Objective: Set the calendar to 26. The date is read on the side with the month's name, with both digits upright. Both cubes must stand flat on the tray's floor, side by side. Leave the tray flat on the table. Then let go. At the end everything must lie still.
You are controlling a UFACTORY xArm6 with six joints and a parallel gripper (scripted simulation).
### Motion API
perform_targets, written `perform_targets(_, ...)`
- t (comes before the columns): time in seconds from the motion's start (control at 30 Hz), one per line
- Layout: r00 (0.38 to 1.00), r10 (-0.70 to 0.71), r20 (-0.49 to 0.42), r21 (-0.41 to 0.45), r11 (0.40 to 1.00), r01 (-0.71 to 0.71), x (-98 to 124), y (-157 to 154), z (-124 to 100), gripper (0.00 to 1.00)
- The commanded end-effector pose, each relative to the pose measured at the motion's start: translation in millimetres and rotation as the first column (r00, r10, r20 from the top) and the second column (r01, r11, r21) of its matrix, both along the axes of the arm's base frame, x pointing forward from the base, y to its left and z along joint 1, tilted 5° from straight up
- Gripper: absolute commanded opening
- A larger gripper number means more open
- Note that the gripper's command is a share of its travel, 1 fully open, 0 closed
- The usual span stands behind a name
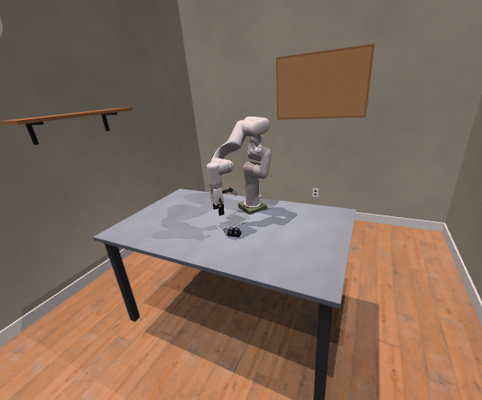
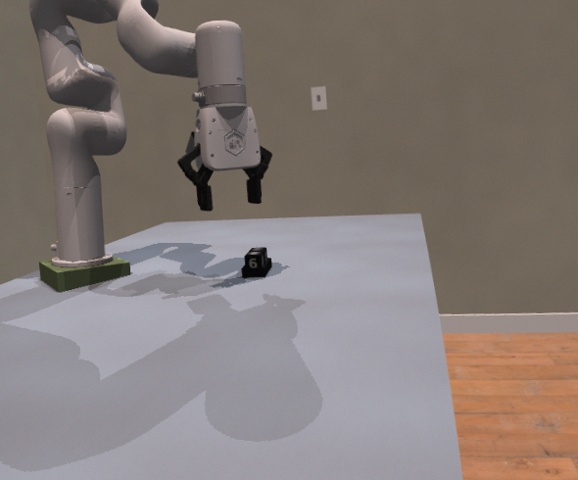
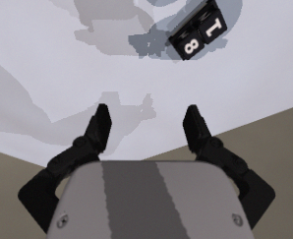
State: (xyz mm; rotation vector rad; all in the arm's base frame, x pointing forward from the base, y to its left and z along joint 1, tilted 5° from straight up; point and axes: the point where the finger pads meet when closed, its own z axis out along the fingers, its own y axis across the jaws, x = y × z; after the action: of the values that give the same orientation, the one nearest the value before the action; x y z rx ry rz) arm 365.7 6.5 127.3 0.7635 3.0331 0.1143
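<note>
Two black cubes stand side by side in the small black tray [image 2: 252,272] [image 1: 234,235] on the table. From above, one cube [image 3: 186,49] shows a white 8 and the other cube [image 3: 214,29] shows a 1, both turned at an angle. In the exterior view, the near end of the pair shows an upright 6, and a part of a white mark shows on the side facing right. The month's name and the date on its side cannot be read. My gripper [image 1: 218,210] [image 2: 229,204] [image 3: 147,113] is open and empty, high above the table and off to one side of the tray.
The arm's base stands on a green block [image 1: 252,208] [image 2: 85,273] on the grey-blue table [image 1: 293,253] [image 2: 372,360]. Shadows of the arm fall across the table top around the tray. A table edge shows low in the wrist view, behind the fingers.
</note>
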Motion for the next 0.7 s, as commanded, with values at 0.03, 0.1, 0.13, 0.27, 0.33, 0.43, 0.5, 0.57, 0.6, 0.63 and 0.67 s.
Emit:
perform_targets(0.03, 0.983, 0.183, 0.018, 0.005, 0.983, -0.183, 1, 6, -1, 1.00)
perform_targets(0.1, 0.969, 0.245, 0.023, 0.002, 0.970, -0.245, 1, 8, -1, 1.00)
perform_targets(0.13, 0.963, 0.268, 0.025, 0.000, 0.964, -0.268, 1, 9, -1, 1.00)
perform_targets(0.27, 0.935, 0.352, 0.030, -0.005, 0.936, -0.352, 1, 11, -2, 1.00)
perform_targets(0.33, 0.915, 0.403, 0.034, -0.008, 0.915, -0.403, 1, 13, -3, 1.00)
perform_targets(0.43, 0.883, 0.468, 0.038, -0.013, 0.884, -0.468, 1, 16, -4, 1.00)
perform_targets(0.5, 0.858, 0.512, 0.041, -0.016, 0.859, -0.512, 1, 17, -4, 1.00)
perform_targets(0.57, 0.831, 0.555, 0.043, -0.020, 0.832, -0.555, 1, 19, -5, 1.00)
perform_targets(0.6, 0.817, 0.575, 0.044, -0.022, 0.818, -0.575, 1, 20, -5, 1.00)
perform_targets(0.63, 0.805, 0.592, 0.045, -0.023, 0.806, -0.591, 1, 20, -5, 1.00)
perform_targets(0.67, 0.788, 0.615, 0.047, -0.025, 0.789, -0.614, 1, 21, -5, 1.00)
